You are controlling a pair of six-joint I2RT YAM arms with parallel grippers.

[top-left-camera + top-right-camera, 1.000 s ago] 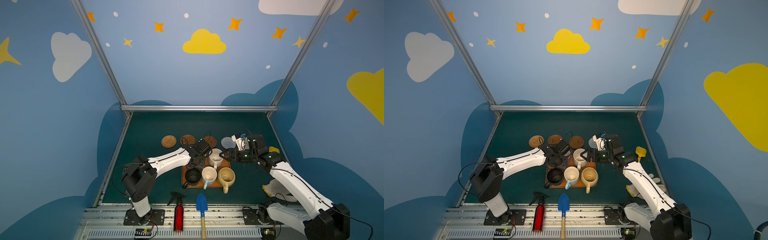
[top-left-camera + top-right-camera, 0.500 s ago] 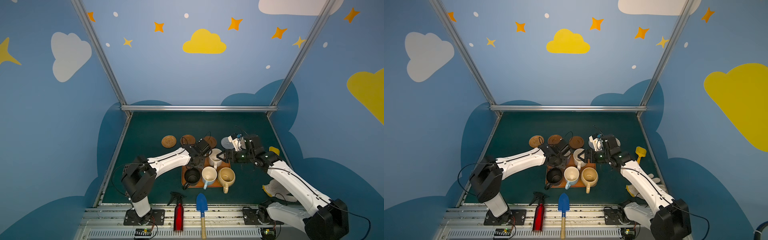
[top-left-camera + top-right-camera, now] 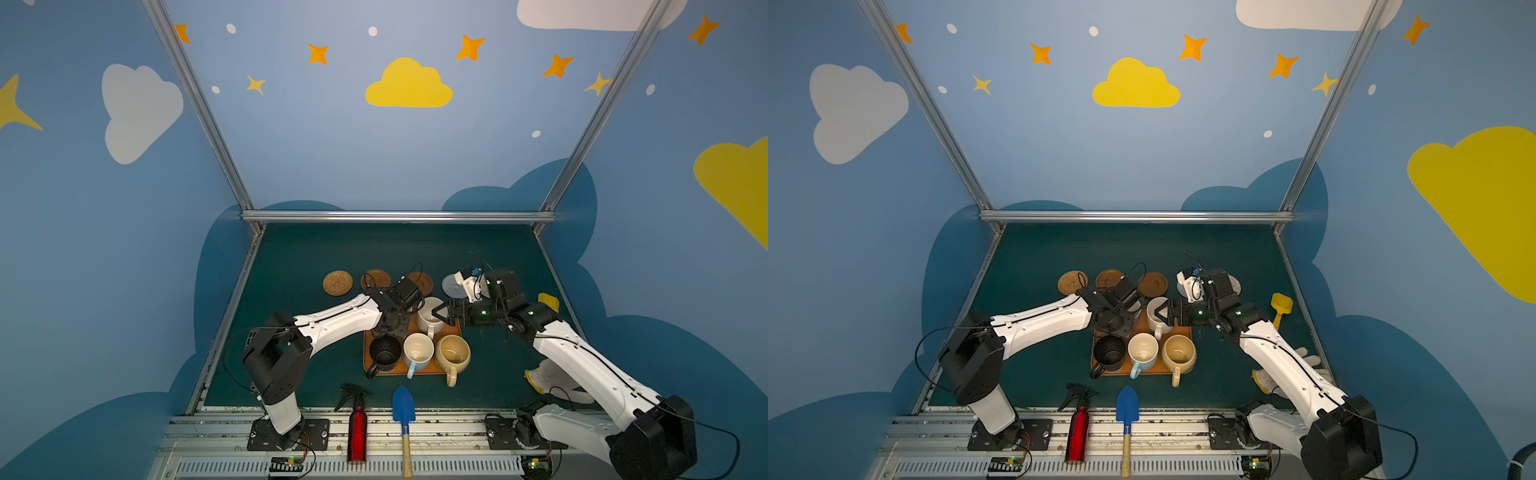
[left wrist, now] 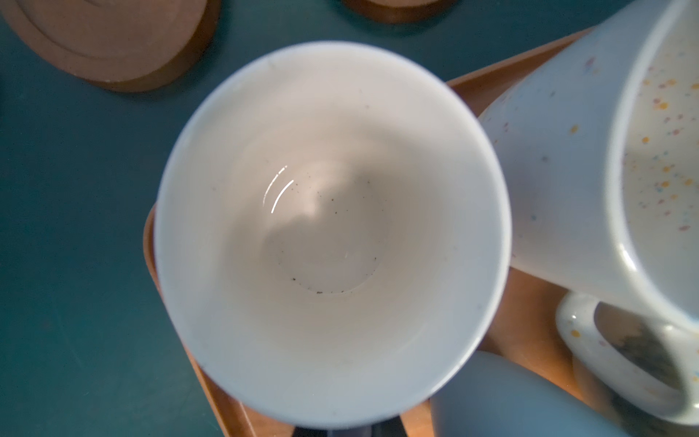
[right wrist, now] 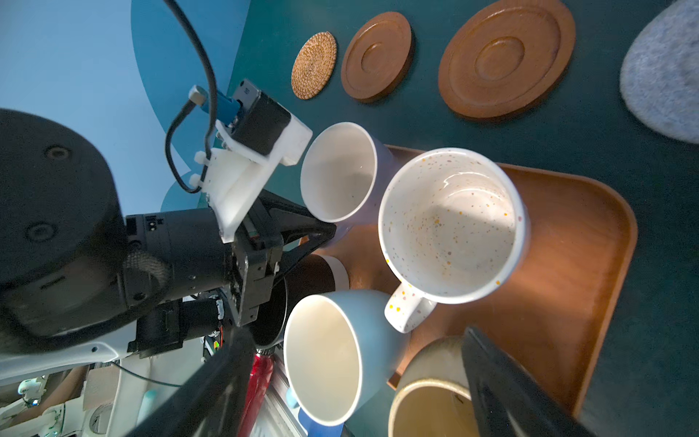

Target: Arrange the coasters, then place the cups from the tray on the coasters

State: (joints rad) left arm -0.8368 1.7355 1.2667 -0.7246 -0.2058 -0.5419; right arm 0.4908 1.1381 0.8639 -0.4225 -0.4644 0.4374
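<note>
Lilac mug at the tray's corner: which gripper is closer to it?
Left. The left gripper is shut on the lilac mug; the right gripper is open, apart from it, by the speckled mug next door.

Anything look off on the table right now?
Nothing spilled or broken. Two small things: dark specks sit in the bottom of the lilac mug, and the tan mug crowds the near right corner of the tray, its handle sticking out past the rim.
</note>
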